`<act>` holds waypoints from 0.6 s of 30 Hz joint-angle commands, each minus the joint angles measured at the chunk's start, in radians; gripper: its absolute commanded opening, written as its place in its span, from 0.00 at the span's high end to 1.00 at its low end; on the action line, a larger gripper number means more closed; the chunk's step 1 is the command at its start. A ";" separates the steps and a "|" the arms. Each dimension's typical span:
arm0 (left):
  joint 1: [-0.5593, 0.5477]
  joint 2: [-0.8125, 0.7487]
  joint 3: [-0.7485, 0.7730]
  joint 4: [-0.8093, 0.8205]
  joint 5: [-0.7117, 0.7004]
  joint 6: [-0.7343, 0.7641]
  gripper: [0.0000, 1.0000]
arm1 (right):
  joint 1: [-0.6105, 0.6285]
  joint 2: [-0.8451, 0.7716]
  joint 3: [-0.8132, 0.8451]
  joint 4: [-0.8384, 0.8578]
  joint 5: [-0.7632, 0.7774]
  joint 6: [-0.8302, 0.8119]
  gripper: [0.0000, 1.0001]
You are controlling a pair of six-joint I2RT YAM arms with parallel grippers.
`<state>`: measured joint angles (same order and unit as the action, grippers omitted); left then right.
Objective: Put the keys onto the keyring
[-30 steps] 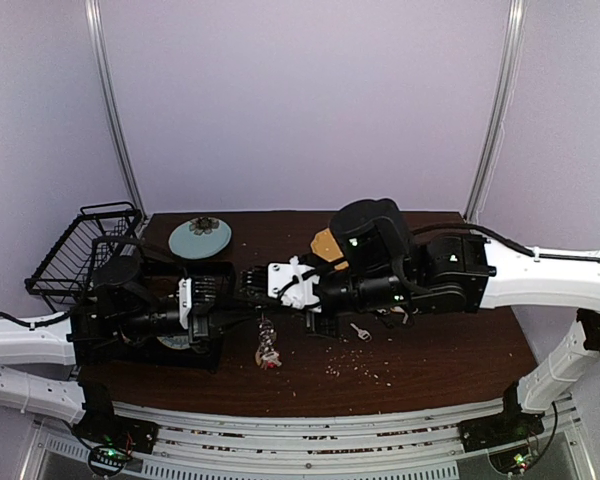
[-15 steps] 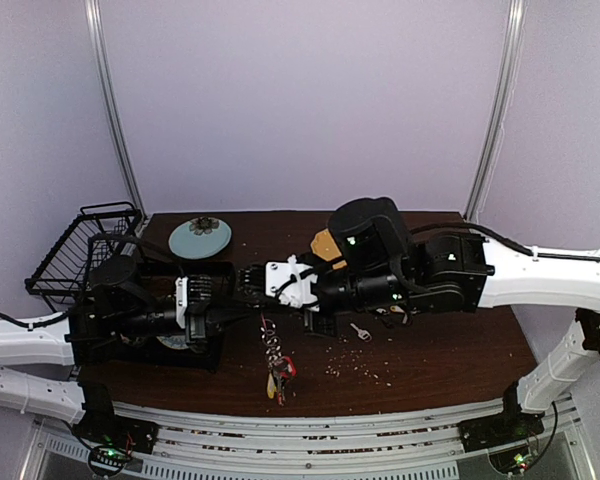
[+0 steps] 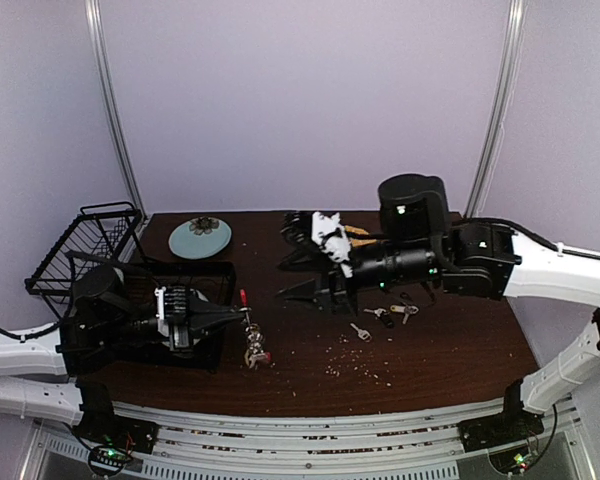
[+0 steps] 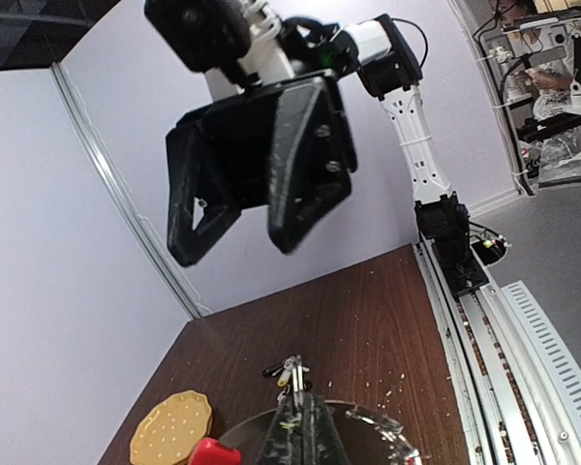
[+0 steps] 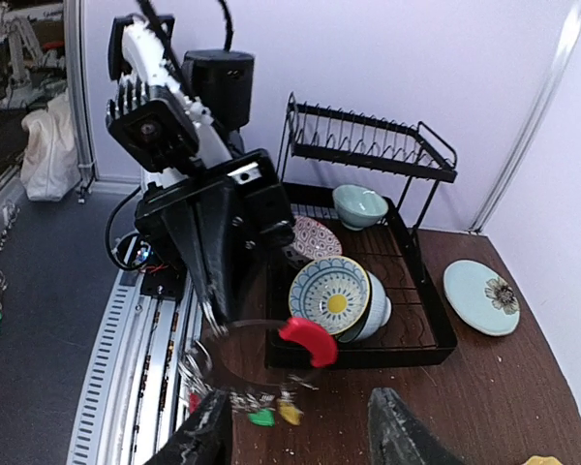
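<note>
Left hand pinches the keyring, which hangs below.

arms: white links, black joints | cables: black | wrist LEDs: green

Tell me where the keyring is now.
Top view: the keyring hangs from the shut left gripper, left of centre, just right of the black dish rack.
</note>
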<state>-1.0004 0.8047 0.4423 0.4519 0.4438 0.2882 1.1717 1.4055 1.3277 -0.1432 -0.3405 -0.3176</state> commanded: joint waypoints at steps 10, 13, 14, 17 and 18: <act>0.000 -0.092 0.138 -0.201 0.226 0.559 1.00 | -0.055 -0.273 -0.350 0.283 0.001 0.126 0.49; -0.004 -0.033 0.268 -0.357 0.268 0.724 1.00 | -0.057 -0.285 -0.373 0.303 0.029 0.084 0.49; -0.011 -0.018 0.300 -0.383 0.272 0.762 1.00 | -0.057 -0.286 -0.378 0.303 0.035 0.069 0.49; -0.037 0.021 0.402 -0.465 0.264 0.866 1.00 | -0.059 -0.284 -0.375 0.276 0.054 0.019 0.49; -0.048 0.037 0.436 -0.498 0.260 0.893 1.00 | -0.059 -0.286 -0.372 0.264 0.060 0.007 0.49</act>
<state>-1.0142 0.8043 0.7483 0.0910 0.6689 0.9569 1.1149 1.1481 0.9554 0.1081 -0.3313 -0.2405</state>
